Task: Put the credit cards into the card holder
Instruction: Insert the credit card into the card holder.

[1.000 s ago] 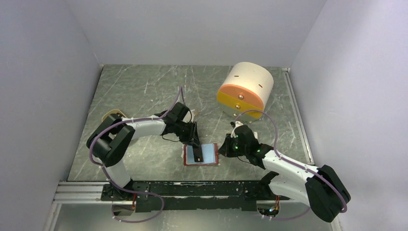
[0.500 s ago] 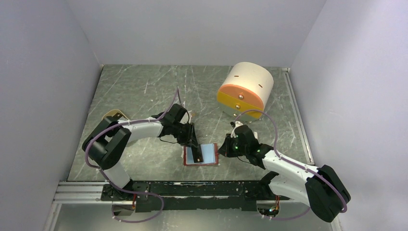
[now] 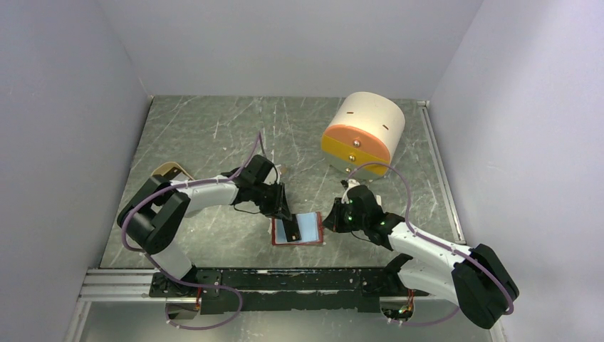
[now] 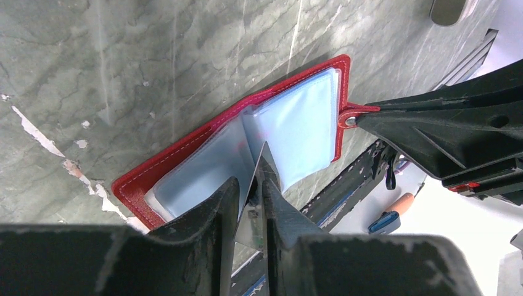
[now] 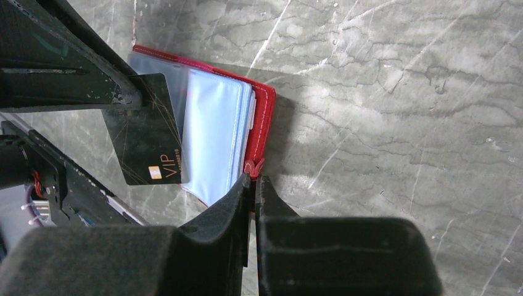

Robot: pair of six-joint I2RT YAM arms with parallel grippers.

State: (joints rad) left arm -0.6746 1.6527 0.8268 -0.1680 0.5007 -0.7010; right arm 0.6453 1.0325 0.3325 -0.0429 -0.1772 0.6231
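Bench [image 3: 214, 128]: one. Card holder [image 3: 306, 229]: one, laid open near the middle of the near edge, its snap tab pinched by the right tool [image 5: 253, 180] and best held pinned. Credit card [image 5: 148, 132]: one seen, dark, pinched by the left tool [image 4: 250, 185]; to be slid flat under a pale blue pocket's lip.

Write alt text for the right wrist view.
The right end effector pinches the snap tab of the open red card holder on a marble table. The left end effector holds a black VIP card at its pale blue pockets.
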